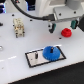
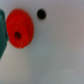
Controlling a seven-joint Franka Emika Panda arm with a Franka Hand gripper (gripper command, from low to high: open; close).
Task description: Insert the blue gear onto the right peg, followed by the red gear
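The blue gear [image 1: 50, 52] lies flat on the grey, black-bordered plate [image 1: 37, 61], over the plate's half toward the exterior view's right. The right peg is hidden under the gear's hub. The twin pin [image 1: 36, 56] stands bare on the plate's other half. The red gear [image 1: 65, 33] lies on the white table behind the plate; it also shows in the wrist view [image 2: 20, 29], flat with its centre hole visible. My gripper [image 1: 63, 27] hangs just above the red gear, fingers [image 1: 52, 27] spread apart, holding nothing. A teal finger [image 2: 2, 35] shows beside the gear in the wrist view.
A beige block-like fixture [image 1: 19, 27] stands on the table at the exterior view's left. A black cable [image 1: 22, 11] loops from the arm at the back. A small dark hole [image 2: 41, 14] in the table surface sits near the red gear.
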